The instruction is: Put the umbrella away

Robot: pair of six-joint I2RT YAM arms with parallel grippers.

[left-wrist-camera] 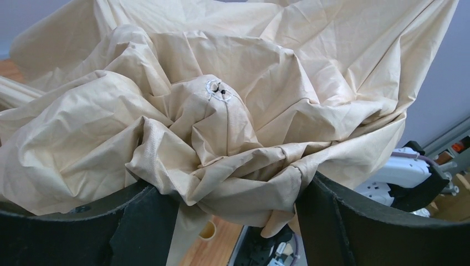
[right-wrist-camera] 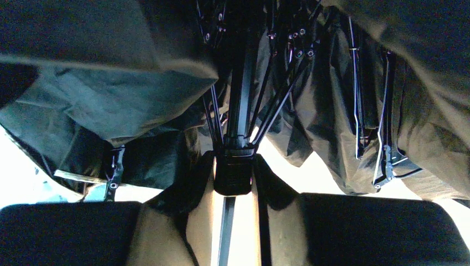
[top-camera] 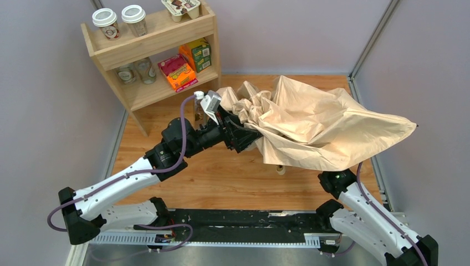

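Beige-tan fabric makes up the umbrella (top-camera: 321, 122), which hangs over the centre and right of the wooden table (top-camera: 221, 177), lifted clear of the surface.

**Position.** The canopy's left part is crumpled into loose folds. Its right part is spread in a broad sheet that reaches past the table's right edge. A small light knob (top-camera: 281, 169), judged to be the handle, shows under the near hem.

**Left gripper** (top-camera: 244, 136). It sits at the canopy's left edge. In its wrist view the fingers (left-wrist-camera: 72, 233) are spread wide, with a bundle of fabric bulging between them. The cloth touches both inner edges but does not look squeezed, so the grip reads as released.

**Right gripper** (right-wrist-camera: 227, 221). It is hidden under the canopy from above. Its own view looks up the black shaft (right-wrist-camera: 241, 100) to the runner (right-wrist-camera: 235, 172) and the folded ribs (right-wrist-camera: 382, 138). The shaft runs between the fingers, which are drawn in around it. Since the umbrella is held aloft, this is judged to be the supporting grasp.

**Progress.**
1. Done: the frame is collapsed at the runner, and the ribs are folded.
2. Partly done: only the left side of the fabric is gathered.
3. Remaining: bunch the right sheet, shorten the shaft, and stow the bundle.

The pictures do not show where it is to be stowed. The shelf (top-camera: 161, 61) at far left holds other goods.
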